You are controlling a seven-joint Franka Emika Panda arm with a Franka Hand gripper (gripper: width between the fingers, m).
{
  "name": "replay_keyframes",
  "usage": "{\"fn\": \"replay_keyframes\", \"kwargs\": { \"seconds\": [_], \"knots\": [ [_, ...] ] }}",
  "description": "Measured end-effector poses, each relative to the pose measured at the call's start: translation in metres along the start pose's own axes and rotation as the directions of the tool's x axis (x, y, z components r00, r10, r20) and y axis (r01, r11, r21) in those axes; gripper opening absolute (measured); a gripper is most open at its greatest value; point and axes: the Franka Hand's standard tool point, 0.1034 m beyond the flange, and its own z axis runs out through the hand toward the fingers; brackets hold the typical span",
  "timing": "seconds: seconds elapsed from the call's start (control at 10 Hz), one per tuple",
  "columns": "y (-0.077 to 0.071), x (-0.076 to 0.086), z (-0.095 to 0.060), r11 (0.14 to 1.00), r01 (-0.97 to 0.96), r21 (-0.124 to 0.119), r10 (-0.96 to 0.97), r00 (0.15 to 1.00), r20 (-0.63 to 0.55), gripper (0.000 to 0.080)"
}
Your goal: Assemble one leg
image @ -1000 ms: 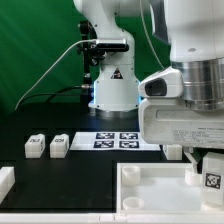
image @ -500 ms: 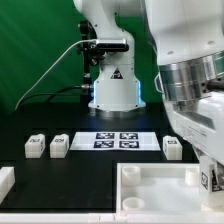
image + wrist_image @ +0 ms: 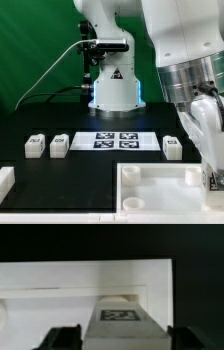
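In the wrist view my gripper (image 3: 124, 339) is opening around a leg (image 3: 121, 317), a white block with a black-and-white tag on its face, with a dark finger (image 3: 62, 339) on each side. The leg's far end rests against the inner corner of the white tray (image 3: 70, 277). In the exterior view the gripper (image 3: 208, 172) is at the far right over the tray (image 3: 150, 186), and only a sliver of that leg (image 3: 207, 179) shows at the frame edge.
Two loose legs (image 3: 34, 147) (image 3: 59, 146) stand on the black table at the exterior view's left, and a third (image 3: 172, 148) stands right of the marker board (image 3: 120, 140). A white part (image 3: 5, 180) lies at the lower left edge. The robot base stands behind.
The wrist has turned, swinging the gripper's housing toward the exterior view's right, uncovering the loose leg beside the marker board. The leg between the fingers has stayed over the tray's right corner.
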Motion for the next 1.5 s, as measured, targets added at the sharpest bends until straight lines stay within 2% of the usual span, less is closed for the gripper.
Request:
{"fn": "replay_keyframes", "kwargs": {
  "seconds": [0.1,0.2,0.3,0.4,0.6,0.7,0.8,0.9,1.0,1.1,1.2,1.3,1.4,1.5],
  "knots": [
    [0.0010,-0.0001,0.0001,0.999,0.044,-0.012,-0.044,0.999,0.002,0.0566],
    [0.0015,-0.0003,-0.0012,0.985,0.170,-0.041,-0.170,0.985,0.008,0.0633],
    [-0.0015,-0.0010,-0.0051,0.905,0.417,-0.084,-0.418,0.909,0.005,0.0633],
    [-0.0033,-0.0044,-0.0060,0.821,0.562,-0.099,-0.564,0.826,0.006,0.0648],
    [-0.0026,-0.0011,-0.0054,0.738,0.668,-0.098,-0.670,0.742,0.017,0.0649],
    [-0.0026,-0.0008,-0.0050,0.631,0.769,-0.103,-0.771,0.636,0.023,0.0649],
    [-0.0033,-0.0018,-0.0018,0.456,0.880,-0.135,-0.888,0.459,-0.007,0.0649],
    [-0.0034,-0.0063,0.0001,0.337,0.927,-0.164,-0.941,0.339,-0.016,0.0649],
    [-0.0084,-0.0073,-0.0005,0.194,0.967,-0.167,-0.981,0.192,-0.030,0.0649],
    [-0.0075,-0.0082,0.0002,0.284,0.946,-0.155,-0.959,0.281,-0.040,0.0536],
    [-0.0076,-0.0083,0.0002,0.309,0.939,-0.153,-0.951,0.306,-0.045,0.0360],
    [-0.0070,-0.0073,0.0004,0.344,0.926,-0.153,-0.939,0.341,-0.049,0.0360],
    [-0.0055,-0.0018,0.0005,0.460,0.875,-0.153,-0.888,0.455,-0.064,0.0302],
    [-0.0054,-0.0005,0.0003,0.543,0.827,-0.147,-0.840,0.537,-0.077,0.0302]
  ]
}}
